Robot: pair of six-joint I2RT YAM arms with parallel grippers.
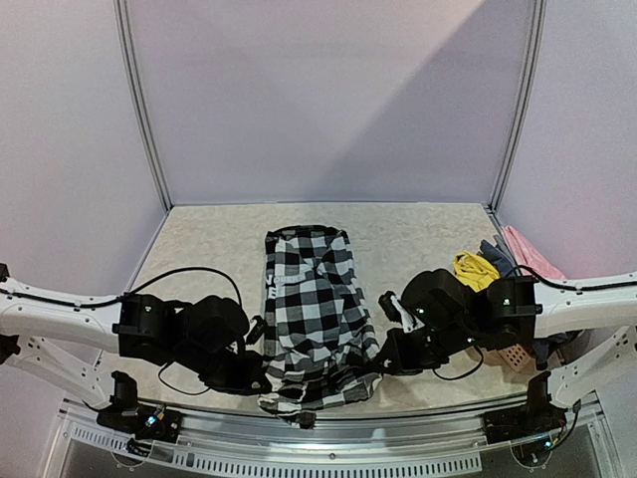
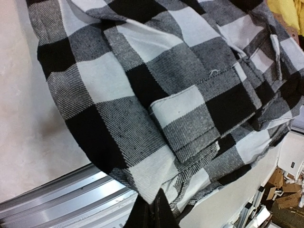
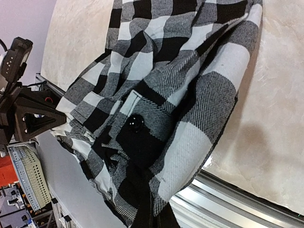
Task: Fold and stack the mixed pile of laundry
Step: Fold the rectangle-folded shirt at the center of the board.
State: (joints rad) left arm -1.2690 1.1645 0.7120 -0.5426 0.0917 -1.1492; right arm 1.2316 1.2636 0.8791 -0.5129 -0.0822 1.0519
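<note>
Top view lit evenly and softly; lilac cast seen on walls (image 1: pixel 328 100) behind checked shirt (image 1: pixel 314 309). Darker diagonal band noted on wall above and right of shirt. Frame posts (image 1: pixel 141 100) bowed by lens distortion either side of shirt. Wrist views: weave rendered sharp; soft shadow cast on surface (image 3: pixel 275 95) beside shirt; pale sheen on rail (image 2: pixel 57 199) below shirt.

I have both arms stretched inward from the sides, elbows out, wrists dropped low and turned towards each other. My left claw (image 1: pixel 262 379) is pinched tight on the near left corner of the checked shirt (image 1: pixel 314 299). My right claw (image 1: pixel 378 366) is clamped the same way on its near right corner. On the left wrist camera the dark fingertips (image 2: pixel 159 213) sit pressed together at the bottom edge.
</note>
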